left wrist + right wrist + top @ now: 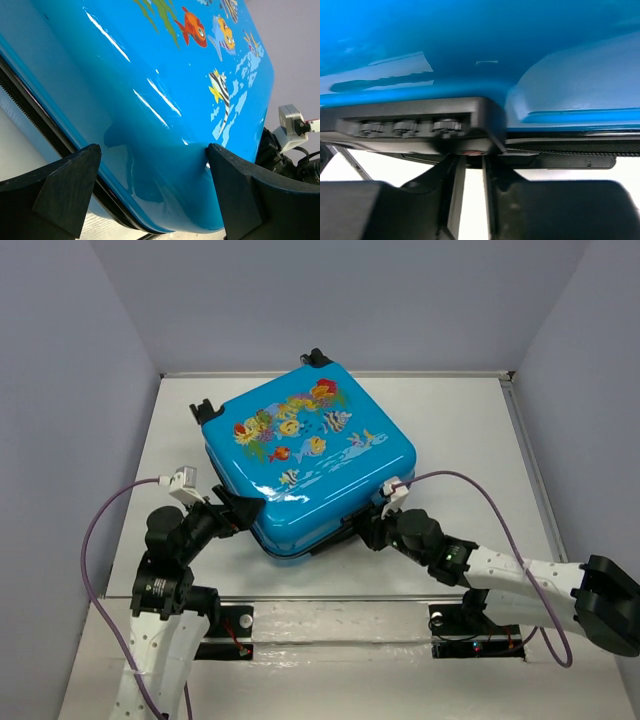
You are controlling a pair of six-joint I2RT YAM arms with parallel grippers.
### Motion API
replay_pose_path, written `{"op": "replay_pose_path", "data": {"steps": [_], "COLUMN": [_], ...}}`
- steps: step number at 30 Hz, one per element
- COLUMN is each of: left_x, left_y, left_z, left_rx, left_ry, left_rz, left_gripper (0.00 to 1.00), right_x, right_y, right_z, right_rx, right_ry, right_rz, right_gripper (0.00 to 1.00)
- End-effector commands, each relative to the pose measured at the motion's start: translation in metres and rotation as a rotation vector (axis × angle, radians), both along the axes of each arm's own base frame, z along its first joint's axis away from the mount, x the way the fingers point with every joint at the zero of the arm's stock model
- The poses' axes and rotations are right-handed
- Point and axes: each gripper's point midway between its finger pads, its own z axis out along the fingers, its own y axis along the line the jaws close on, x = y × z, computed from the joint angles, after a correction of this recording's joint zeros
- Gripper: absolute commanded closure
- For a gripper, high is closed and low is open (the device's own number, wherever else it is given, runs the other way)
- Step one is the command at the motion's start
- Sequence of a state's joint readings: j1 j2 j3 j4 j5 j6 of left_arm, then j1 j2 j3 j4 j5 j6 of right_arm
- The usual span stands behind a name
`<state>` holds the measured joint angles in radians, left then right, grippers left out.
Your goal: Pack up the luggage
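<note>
Bracketing the near left corner of the luggage [300, 460], my left gripper [154, 148] stands wide open and holds nothing. The glossy blue shell bulges between the two fingers. My right gripper [470, 172] is drawn almost together, a thin slit of light between the fingers, tucked just under the black lock block [410, 122] on the near edge. I cannot tell whether anything is pinched there.

The case lies flat on the table [470, 420], fish face up, wheels at the far side. A dark seam [30, 115] runs between the two shells.

My worry is the shell itself. It is slick and rounded, so a squeeze at that corner would likely skid off. A shove from either side could also slide the whole case away (nothing braces it), and lifting under the lock might spring the lid open.
</note>
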<state>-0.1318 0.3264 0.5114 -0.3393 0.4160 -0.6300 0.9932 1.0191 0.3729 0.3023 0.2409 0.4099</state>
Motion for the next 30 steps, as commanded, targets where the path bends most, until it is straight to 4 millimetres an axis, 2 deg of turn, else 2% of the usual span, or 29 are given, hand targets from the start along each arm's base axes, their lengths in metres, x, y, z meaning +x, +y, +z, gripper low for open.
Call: {"op": "replay_pose_path", "data": {"steps": [1, 4, 5, 6, 9, 11, 13, 16, 17, 18, 19, 20, 21, 22, 24, 29, 30], "left_x": [-0.011, -0.009, -0.007, -0.006, 0.004, 0.012, 0.016, 0.017, 0.016, 0.013, 0.004, 0.004, -0.007, -0.011, -0.013, -0.024, -0.02], "left_y": [-0.01, -0.011, -0.012, -0.013, -0.021, -0.018, -0.023, -0.03, -0.032, -0.038, -0.053, -0.053, -0.071, -0.077, -0.085, -0.099, -0.098], "left_z": [-0.012, -0.008, -0.005, -0.005, 0.0, 0.002, 0.004, 0.009, 0.008, -0.004, -0.014, -0.014, -0.024, -0.031, -0.048, -0.066, -0.065], "left_rx": [0.005, -0.003, -0.008, -0.022, -0.059, -0.036, -0.018, -0.017, -0.013, -0.001, -0.012, -0.019, -0.021, -0.011, -0.003, -0.001, -0.01], "left_ry": [0.024, 0.012, -0.002, 0.001, -0.011, -0.017, -0.024, -0.048, -0.046, -0.023, 0.0, 0.006, 0.031, 0.054, 0.095, 0.129, 0.115], "left_rz": [-0.082, -0.08, -0.083, -0.082, -0.104, -0.079, -0.087, -0.098, -0.105, -0.127, -0.187, -0.185, -0.259, -0.278, -0.25, -0.219, -0.19], "left_gripper": [0.01, 0.01, 0.01, 0.01, 0.01, 0.01, 0.01, 0.01, 0.01, 0.01, 0.02, 0.02, 0.02, 0.02, 0.02, 0.07, 0.07], "right_x": [0.041, 0.063, 0.066, 0.079, 0.092, 0.101, 0.104, 0.102, 0.097, 0.093, 0.084, 0.082, 0.077, 0.074, 0.066, 0.035, 0.028], "right_y": [0.001, -0.013, -0.012, -0.024, -0.025, -0.031, -0.034, -0.038, -0.036, -0.035, -0.035, -0.034, -0.037, -0.039, -0.041, -0.036, -0.033], "right_z": [0.05, 0.061, 0.069, 0.072, 0.093, 0.108, 0.114, 0.11, 0.102, 0.093, 0.077, 0.077, 0.067, 0.06, 0.05, 0.035, 0.032], "right_rx": [0.135, 0.173, 0.202, 0.208, 0.24, 0.24, 0.22, 0.194, 0.185, 0.183, 0.176, 0.178, 0.178, 0.171, 0.162, 0.145, 0.14], "right_ry": [-0.134, -0.147, -0.154, -0.16, -0.183, -0.205, -0.216, -0.183, -0.149, -0.117, -0.06, -0.057, -0.023, 0.001, 0.038, 0.09, 0.1], "right_rz": [-0.085, -0.12, -0.09, -0.121, -0.068, -0.056, -0.042, -0.038, -0.017, -0.007, 0.007, 0.019, 0.01, 0.001, 0.006, 0.062, 0.079], "right_gripper": [0.82, 0.91, 0.93, 0.93, 0.93, 0.93, 0.93, 0.93, 0.93, 0.93, 0.93, 0.93, 0.93, 0.93, 0.93, 0.93, 0.93]}}
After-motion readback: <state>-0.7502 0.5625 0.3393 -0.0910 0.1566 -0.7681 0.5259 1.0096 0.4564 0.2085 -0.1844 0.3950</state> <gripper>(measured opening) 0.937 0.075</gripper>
